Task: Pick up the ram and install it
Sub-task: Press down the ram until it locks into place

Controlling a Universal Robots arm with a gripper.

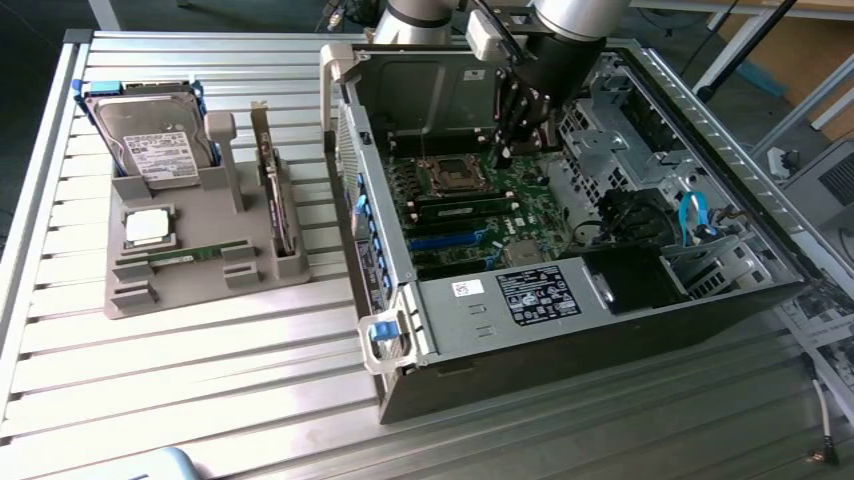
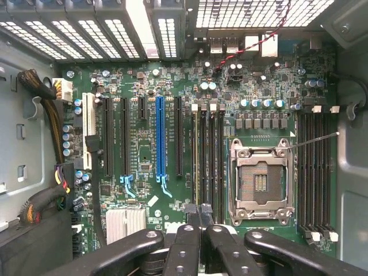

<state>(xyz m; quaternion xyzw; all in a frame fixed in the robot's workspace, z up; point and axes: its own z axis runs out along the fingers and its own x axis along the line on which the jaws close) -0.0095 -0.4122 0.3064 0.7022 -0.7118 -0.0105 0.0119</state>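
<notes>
I am looking down into the open computer case (image 1: pixel 534 340), which is lying on its side on the desk (image 1: pixel 200 380). The hand (image 1: pixel 505 156) is reaching inside it, over the motherboard. In the wrist view the hand (image 2: pixel 201 217) is clenched, its fingertips (image 2: pixel 188 221) pressed together, and I am seeing nothing green pinched between them.

The ram (image 1: pixel 461 210) is, as I am reading it, standing on edge in a memory slot just beside the empty CPU socket (image 1: pixel 447 172). In the wrist view the ram (image 2: pixel 195 161) is showing as a thin line edge-on, with the shut fingertips hovering at one end of that slot. I cannot tell whether they are touching it, or whether it is fully seated.

Near the desk's edge on the exterior view's left, the grey holder (image 1: pixel 200 285) is carrying a hard drive (image 1: pixel 150 145), a processor (image 1: pixel 147 225), an expansion card (image 1: pixel 274 195) and a similar green stick (image 1: pixel 187 254), well apart from the hand.

I am judging the ram to be light, stiff and thin, but easily damaged. It is best held by its bare long edge or short ends, keeping off the chips and contacts. Any pressing force should be going straight down its top edge, since a sideways load could snap it or twist the slot.
</notes>
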